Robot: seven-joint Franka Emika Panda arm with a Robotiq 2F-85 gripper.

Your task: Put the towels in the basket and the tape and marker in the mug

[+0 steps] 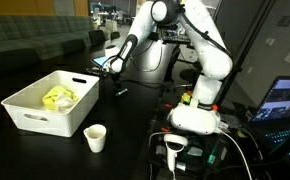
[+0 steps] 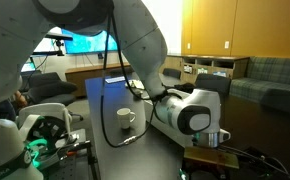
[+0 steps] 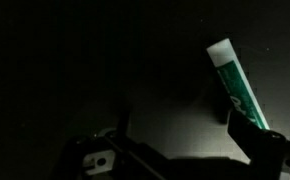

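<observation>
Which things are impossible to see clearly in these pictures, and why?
- White towel: in an exterior view only part of it shows beside the yellow towel in the basket; its wall hides the rest.
- Tape: seen in no view; the wrist view is almost black.
- Inside of the mug: too small in both exterior views.

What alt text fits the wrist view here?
A white-and-green marker shows slanted against the dark table at the right, its lower end beside one finger of the open gripper, whose dark body fills the bottom edge.
</observation>
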